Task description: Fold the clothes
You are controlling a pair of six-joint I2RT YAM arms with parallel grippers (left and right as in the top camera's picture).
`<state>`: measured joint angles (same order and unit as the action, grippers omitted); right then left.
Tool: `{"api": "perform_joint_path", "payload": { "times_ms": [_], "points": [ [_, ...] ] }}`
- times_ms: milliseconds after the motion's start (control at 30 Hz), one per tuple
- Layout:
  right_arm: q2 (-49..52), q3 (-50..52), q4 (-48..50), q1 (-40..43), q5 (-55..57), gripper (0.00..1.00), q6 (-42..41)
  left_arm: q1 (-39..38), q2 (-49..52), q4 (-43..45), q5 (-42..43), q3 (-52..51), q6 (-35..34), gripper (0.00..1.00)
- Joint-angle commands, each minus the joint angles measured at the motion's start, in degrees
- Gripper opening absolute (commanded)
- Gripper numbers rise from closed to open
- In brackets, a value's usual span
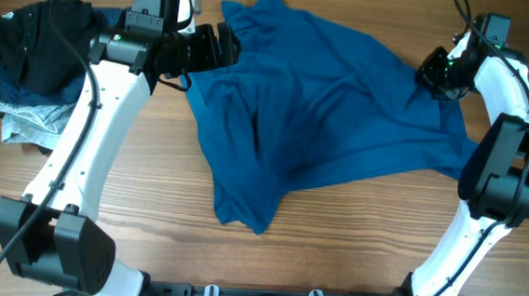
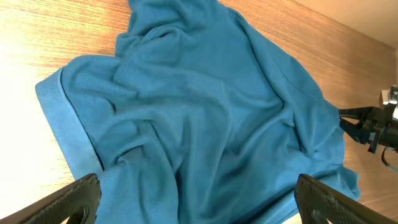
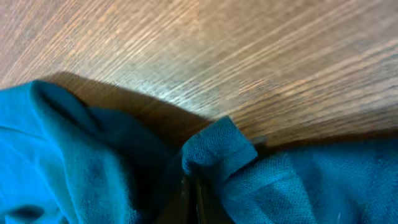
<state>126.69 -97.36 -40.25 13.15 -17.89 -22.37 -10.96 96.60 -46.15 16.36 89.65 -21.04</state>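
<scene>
1. Nearest, the royal-blue shirt (image 1: 314, 105) lies spread and wrinkled on the table (image 1: 351, 238).
2. Further back, the right end effector (image 1: 431, 74) is pinched closed on its right edge; the left end effector (image 1: 223, 44) gapes wide at its left edge, gripping nothing.
3. Far left, a black garment (image 1: 39, 34) lies on jeans (image 1: 24, 117).

Overhead: fixed high above, looking straight down on the wooden table (image 1: 352, 229), far enough off to take in both arms, all of the clothes (image 1: 313, 114) and a black garment (image 1: 30, 34) at the left edge. Left wrist: set behind the left gripper (image 2: 199, 186), low and near, slanting across the clothes toward the right gripper (image 1: 432, 78) at the far side, own fingers (image 2: 68, 199) in the bottom corners. Right wrist: very close in, angled down at one bunched fold of cloth and bare wood beyond. Shared by all three: the clothes. Shared by overhead and left wrist: the right gripper.
</scene>
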Motion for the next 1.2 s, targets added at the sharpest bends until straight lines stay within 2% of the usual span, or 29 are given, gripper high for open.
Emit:
{"api": "perform_joint_path", "payload": {
  "times_ms": [0, 133, 267, 567, 967, 1133, 1167],
  "points": [
    [-0.4, -6.2, -1.1, -0.3, -1.2, 0.04, 2.9, -0.2, 0.2, 0.1, -0.3, 0.7, 1.3, 0.99],
    [-1.4, -14.1, -1.2, 0.2, -0.5, 0.04, 2.7, -0.2, 0.2, 0.1, -0.4, 0.7, 1.3, 0.99],
    [-1.4, -19.1, 0.0, 0.7, 5.3, 0.05, 2.8, -0.2, 0.2, 0.0, -0.3, 0.7, 1.3, 1.0],
    [1.3, -19.0, 10.6, 1.9, 17.0, 0.04, 3.1, -0.2, 0.2, 0.0, -0.3, 0.7, 1.3, 0.98],
    [14.7, -18.9, 29.7, 2.2, 17.2, 0.04, 4.2, -0.2, 0.2, 0.0, -0.3, 0.7, 1.3, 0.96],
    [16.2, -18.9, 34.3, 2.2, 23.9, 0.05, 4.4, -0.2, 0.2, -1.7, -0.3, 0.7, 1.3, 0.95],
    [16.2, -18.9, 35.2, 2.2, 24.4, 0.29, 4.5, -0.2, 0.2, -2.2, -0.3, 0.7, 1.3, 0.95]
  ]
}}
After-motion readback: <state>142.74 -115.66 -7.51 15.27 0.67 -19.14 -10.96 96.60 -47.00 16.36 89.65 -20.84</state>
